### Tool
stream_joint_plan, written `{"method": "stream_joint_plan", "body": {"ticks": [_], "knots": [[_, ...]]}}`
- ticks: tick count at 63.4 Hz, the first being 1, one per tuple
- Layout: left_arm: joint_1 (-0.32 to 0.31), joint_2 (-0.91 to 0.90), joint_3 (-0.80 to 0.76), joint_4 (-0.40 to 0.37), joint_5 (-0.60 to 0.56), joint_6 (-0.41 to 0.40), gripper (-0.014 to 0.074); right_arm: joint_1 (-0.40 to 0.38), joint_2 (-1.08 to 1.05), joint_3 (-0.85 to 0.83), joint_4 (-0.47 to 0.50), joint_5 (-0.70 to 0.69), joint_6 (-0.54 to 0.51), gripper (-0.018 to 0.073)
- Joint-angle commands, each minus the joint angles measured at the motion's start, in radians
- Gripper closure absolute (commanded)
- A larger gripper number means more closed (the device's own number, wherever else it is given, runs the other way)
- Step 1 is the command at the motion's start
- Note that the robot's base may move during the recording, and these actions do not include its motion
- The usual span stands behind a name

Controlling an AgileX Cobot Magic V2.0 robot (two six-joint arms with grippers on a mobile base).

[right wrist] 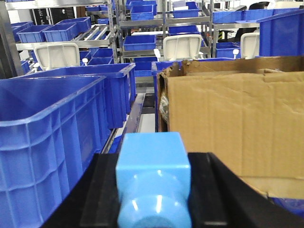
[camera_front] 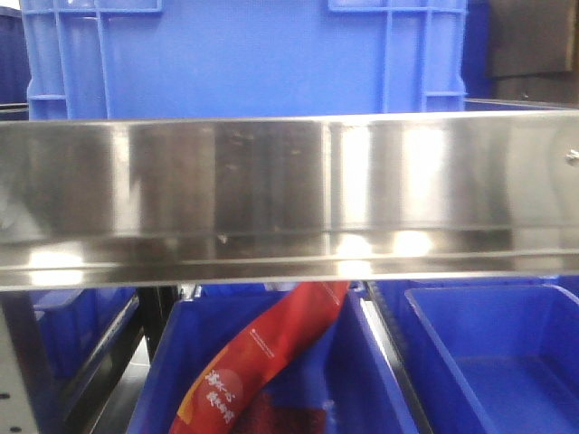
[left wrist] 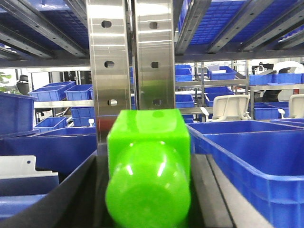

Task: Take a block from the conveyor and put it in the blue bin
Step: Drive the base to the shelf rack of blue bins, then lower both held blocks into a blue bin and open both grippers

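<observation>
Two blocks in hand, neither binned yet.
I'm seeing my left gripper clamping the green block and my right gripper clamping the light-blue block; blue bin waiting at twelve o'clock, drop remaining.

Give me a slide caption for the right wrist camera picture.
Light blue block close to the lens, blue bin at left, cardboard box at right.

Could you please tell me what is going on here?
Each arm appears to be holding a block. The left tool grips a green block in front of a steel upright. The right tool grips a light blue block, with a blue bin and a cardboard box on either side. Neither block is in a bin yet.
</observation>
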Motion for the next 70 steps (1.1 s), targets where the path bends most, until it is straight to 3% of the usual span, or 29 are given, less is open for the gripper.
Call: {"method": "stream_joint_plan", "body": {"ticks": [1,47,59,70], "knots": [[0.000,-0.005,-0.001,-0.002,-0.020,-0.005,0.0708,0.000,-0.004,0.002,-0.002,-0.024,-0.007,0.0721],[0.000,-0.005,-0.001,-0.002,-0.020,-0.005,0.0708,0.000,-0.004,0.002,-0.002,-0.024,-0.007,0.0721],[-0.071,-0.005,-0.001,0.000,-0.020,-0.005,0.0708,0.000,-0.004,0.002,-0.002,-0.024,-0.007,0.0721],[-0.082,-0.005,-0.001,0.000,-0.020,-0.005,0.0708,0.000,-0.004,0.002,-0.002,-0.024,-0.007,0.0721]]}}
